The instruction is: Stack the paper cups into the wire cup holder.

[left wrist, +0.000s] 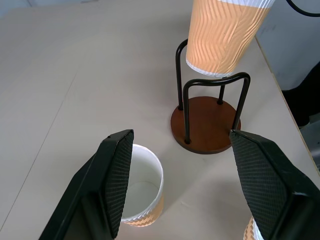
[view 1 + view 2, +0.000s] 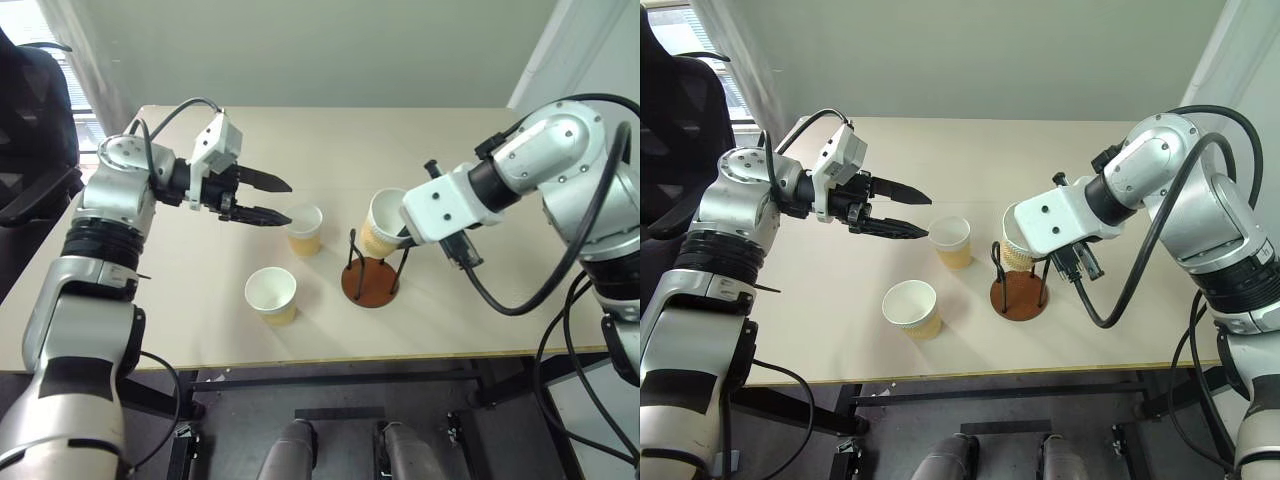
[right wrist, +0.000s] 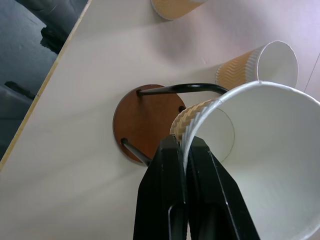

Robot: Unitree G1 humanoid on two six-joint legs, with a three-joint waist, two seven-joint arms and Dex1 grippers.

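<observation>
The wire cup holder [image 2: 371, 277] stands on the beige table [image 2: 450, 320], toward the robot's right of the middle: a round reddish-brown disc base with two black wire loops rising from it. No cup sits inside it yet.

One paper cup [image 2: 385, 222] hangs tilted just above the holder's loops, its white mouth turned up and toward the robot's right and its ribbed tan bottom reaching down to the tops of the loops. The right gripper [image 3: 185, 147] holds it by the rim: in the right wrist view the two black fingers [image 3: 167, 200] are pressed together on the cup wall, one inside the mouth and one outside, with the disc base and a wire loop showing below.

A second paper cup [image 2: 304, 229] stands upright on the table just to the left of the holder and slightly farther from the robot. A third paper cup [image 2: 272, 294] stands upright nearer the table's front edge, left of the holder, apart from the second.

The left gripper [image 2: 275, 198] hovers over the table beside the second cup, pointing toward the holder, its fingers spread apart with nothing between them.
</observation>
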